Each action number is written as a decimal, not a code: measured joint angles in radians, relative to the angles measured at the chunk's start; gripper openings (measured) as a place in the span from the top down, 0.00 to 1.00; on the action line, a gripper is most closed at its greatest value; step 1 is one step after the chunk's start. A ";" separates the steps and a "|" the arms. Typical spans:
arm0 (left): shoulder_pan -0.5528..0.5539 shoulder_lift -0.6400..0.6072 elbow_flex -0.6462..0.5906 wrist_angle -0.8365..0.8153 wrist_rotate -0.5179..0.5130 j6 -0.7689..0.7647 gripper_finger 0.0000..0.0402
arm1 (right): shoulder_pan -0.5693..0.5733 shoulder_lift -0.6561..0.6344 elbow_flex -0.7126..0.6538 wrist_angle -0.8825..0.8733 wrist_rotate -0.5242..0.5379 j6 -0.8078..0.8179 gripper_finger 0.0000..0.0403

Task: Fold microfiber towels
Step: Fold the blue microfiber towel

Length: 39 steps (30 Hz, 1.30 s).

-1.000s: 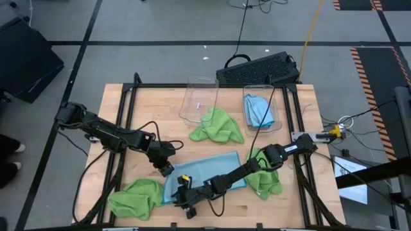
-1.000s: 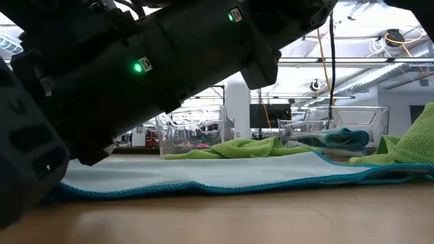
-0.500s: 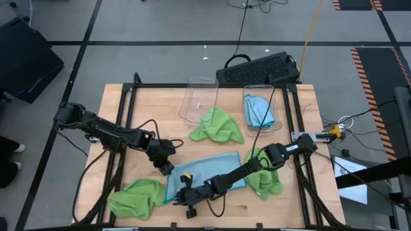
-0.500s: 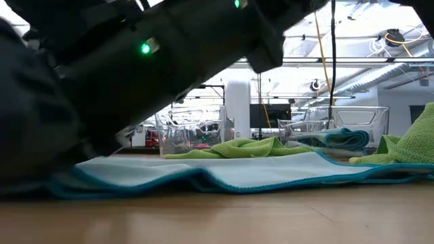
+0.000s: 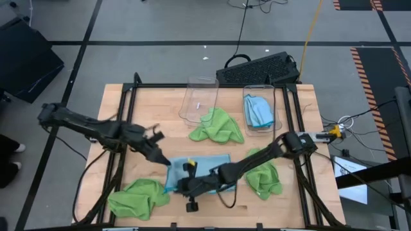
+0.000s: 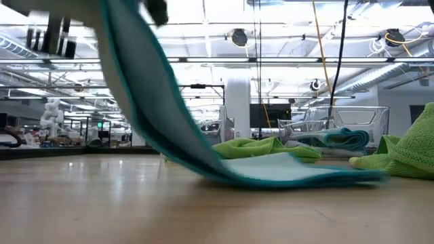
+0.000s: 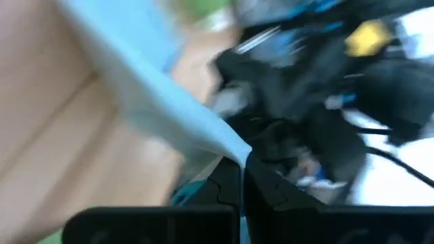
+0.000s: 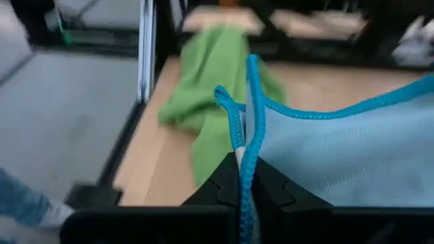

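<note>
A light blue microfiber towel (image 5: 209,168) lies in the middle of the table near the front, its left edge raised. In the low view the light blue towel (image 6: 146,102) slopes up to the left from the part still on the wood. My left gripper (image 5: 165,161) is shut on the towel's far left corner, and my right gripper (image 5: 182,186) is shut on its near left corner. Green towels lie crumpled at the near left (image 5: 137,196), at the right (image 5: 266,181) and toward the back (image 5: 218,126). My left gripper pinches the towel's corner tip (image 7: 230,145) between its two shut fingers, coming from the table's left. The cloth runs away from the fingers in a taut sheet, lifted clear at this end. My right gripper pinches the bunched blue hemmed edge (image 8: 248,135) at the corner between its two shut fingers, coming from the table's right. This end is lifted clear; the towel's right part (image 6: 291,169) rests on the table.
Two clear bins stand at the back: an empty one (image 5: 199,99) and one (image 5: 259,109) holding a blue towel. A black case (image 5: 257,67) lies behind them. Bare wood shows in the low view in front of the raised towel.
Both grippers have risen, most of it in the last half second, and have drawn the light blue towel's left edge up off the table. The towel now slopes up to the left, while its right part stays lying on the wood.
</note>
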 joint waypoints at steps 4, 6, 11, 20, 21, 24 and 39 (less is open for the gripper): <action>-0.015 -0.139 0.000 0.109 -0.127 -0.048 1.00 | -0.018 -0.112 0.001 -0.039 0.004 0.000 0.99; -0.022 -0.189 0.000 0.151 -0.187 -0.058 1.00 | -0.031 -0.158 0.001 -0.060 0.004 -0.005 0.99; -0.035 -0.239 0.044 0.175 -0.330 -0.036 1.00 | -0.086 -0.249 0.001 -0.116 -0.003 -0.021 0.99; -0.033 -0.192 0.254 0.181 -0.609 0.211 1.00 | -0.297 -0.371 0.001 -0.112 -0.198 0.012 0.99; -0.033 -0.189 0.270 0.177 -0.634 0.237 1.00 | -0.319 -0.382 0.001 -0.111 -0.230 0.025 0.99; -0.033 -0.179 0.308 0.170 -0.694 0.294 1.00 | -0.378 -0.416 0.002 -0.101 -0.319 0.078 0.99; -0.122 -0.165 0.319 -0.001 -0.741 0.254 0.99 | -0.451 -0.472 -0.015 -0.245 -0.604 0.168 0.99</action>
